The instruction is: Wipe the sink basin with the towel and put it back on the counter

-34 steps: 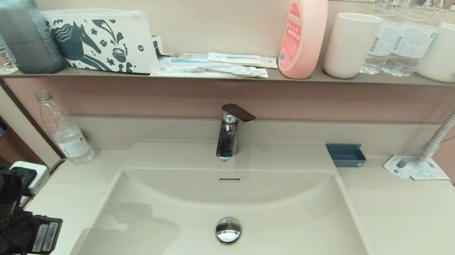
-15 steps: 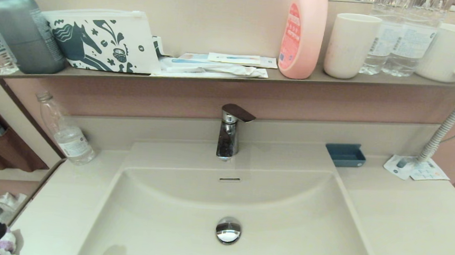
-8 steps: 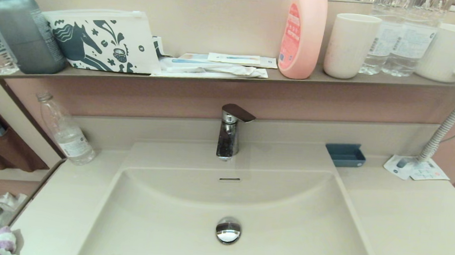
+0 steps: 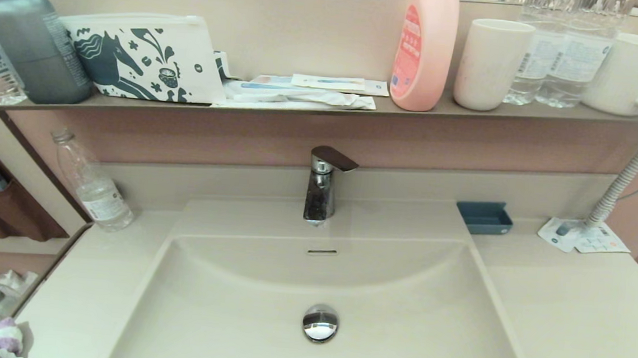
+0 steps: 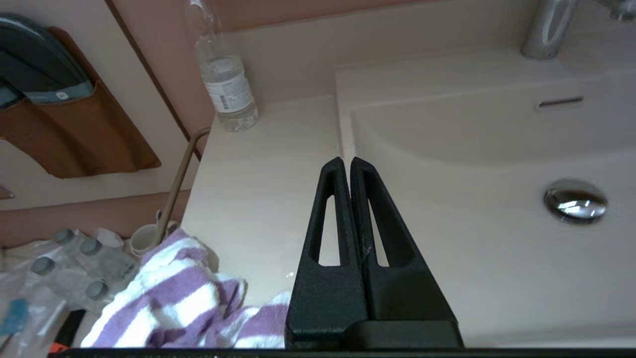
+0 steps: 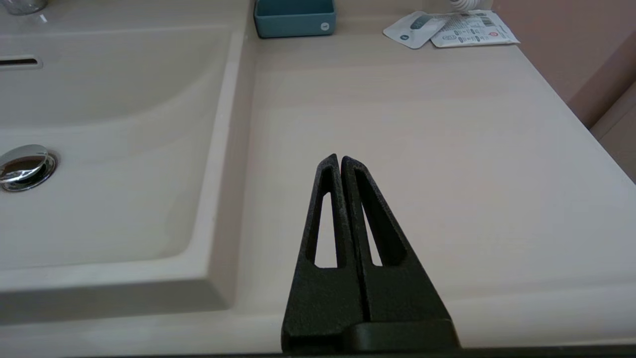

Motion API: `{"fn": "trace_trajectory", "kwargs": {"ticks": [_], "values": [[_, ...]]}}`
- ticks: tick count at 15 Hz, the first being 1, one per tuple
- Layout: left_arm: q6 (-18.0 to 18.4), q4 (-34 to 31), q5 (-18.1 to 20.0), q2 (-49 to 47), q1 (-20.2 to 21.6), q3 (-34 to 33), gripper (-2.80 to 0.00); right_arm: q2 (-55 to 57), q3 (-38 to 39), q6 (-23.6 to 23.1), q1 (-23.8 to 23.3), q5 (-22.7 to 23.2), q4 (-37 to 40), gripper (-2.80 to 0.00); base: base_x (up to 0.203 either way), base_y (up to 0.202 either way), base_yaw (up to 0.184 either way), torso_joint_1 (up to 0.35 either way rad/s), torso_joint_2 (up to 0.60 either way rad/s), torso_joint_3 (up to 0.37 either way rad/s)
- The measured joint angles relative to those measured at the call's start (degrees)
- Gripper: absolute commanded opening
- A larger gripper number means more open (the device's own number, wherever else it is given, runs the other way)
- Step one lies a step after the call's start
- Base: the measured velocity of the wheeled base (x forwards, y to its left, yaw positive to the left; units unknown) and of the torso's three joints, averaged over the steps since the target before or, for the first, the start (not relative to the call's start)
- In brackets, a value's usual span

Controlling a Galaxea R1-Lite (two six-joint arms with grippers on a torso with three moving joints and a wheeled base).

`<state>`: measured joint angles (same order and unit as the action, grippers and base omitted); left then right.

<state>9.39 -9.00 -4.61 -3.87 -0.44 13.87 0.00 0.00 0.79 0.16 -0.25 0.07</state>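
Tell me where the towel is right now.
The towel lies bunched on the counter's front left corner, left of the sink basin, beside the shut left gripper.

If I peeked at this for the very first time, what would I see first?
Probably the big beige sink basin in the middle, with its shiny drain plug and the faucet behind it. Next, the tall pink bottle on the shelf above. The striped purple towel lies bunched on the counter at the front left corner, beside the shut left gripper.
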Motion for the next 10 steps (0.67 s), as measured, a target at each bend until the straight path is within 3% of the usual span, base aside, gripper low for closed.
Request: {"fn": "trace_trajectory", "kwargs": {"ticks": [4, 10], "values": [[0.8, -1.4, -1.8, 3.2, 0.2, -1.6, -2.80, 0.0, 0.0, 0.0, 0.0, 0.0, 0.0, -2.80, 0.000, 0.000, 0.000, 0.000, 0.00, 0.000], [0.6, 7.6, -5.0, 3.8, 0.2, -9.7, -2.80, 0.0, 0.0, 0.0, 0.0, 0.0, 0.0, -2.80, 0.000, 0.000, 0.000, 0.000, 0.00, 0.000]]}}
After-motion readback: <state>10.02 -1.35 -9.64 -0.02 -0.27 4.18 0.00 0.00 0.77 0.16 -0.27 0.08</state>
